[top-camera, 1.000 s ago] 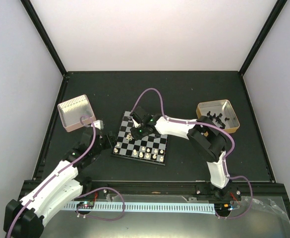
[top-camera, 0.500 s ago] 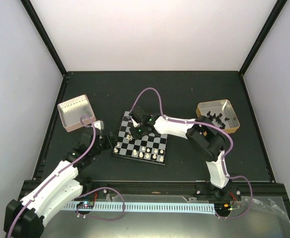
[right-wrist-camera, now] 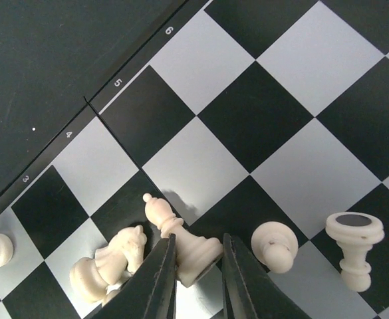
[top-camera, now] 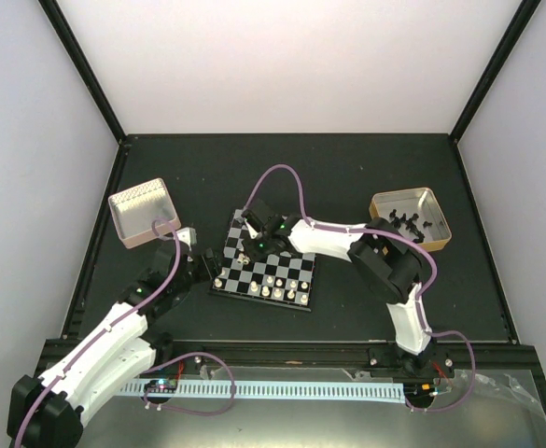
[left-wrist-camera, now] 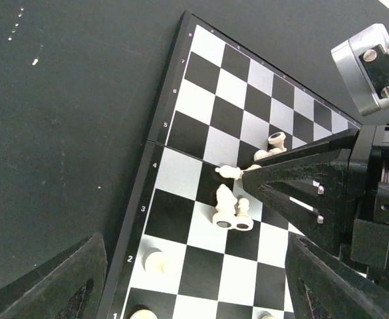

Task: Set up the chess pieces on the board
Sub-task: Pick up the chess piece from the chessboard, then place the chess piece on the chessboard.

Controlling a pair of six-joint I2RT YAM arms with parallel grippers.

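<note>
The right gripper [right-wrist-camera: 199,247] has its jaws drawn narrow about the round base of a toppled cream piece [right-wrist-camera: 174,229]. A finger sits against each side, and the piece lies flat with its knobbed head pointing away from the fingertips. Close on one side of that grip lies a second fallen cream piece [right-wrist-camera: 108,266]. On the other side is a pawn [right-wrist-camera: 274,247], and beyond it a further piece [right-wrist-camera: 354,247] shows its base to the camera. All of them rest on the board [right-wrist-camera: 280,86], whose numbered dark edge runs past the gripper on the left arm's side.

The left gripper [left-wrist-camera: 194,266] hovers at that edge, jaws spread wide with nothing held. Toward the arm bases from the right gripper, a row of cream pieces [top-camera: 284,287] stands along the board's near side.

Around the board stretches a matt black tabletop [top-camera: 347,168]. Well out beyond the left gripper sits a pinkish tin [top-camera: 119,222]. Well out past the right arm's elbow sits a tan tin [top-camera: 441,213] holding small black pieces [top-camera: 408,221]. Pale walls [top-camera: 291,65] close the table in on three sides, meeting at black corner posts [top-camera: 84,70].
</note>
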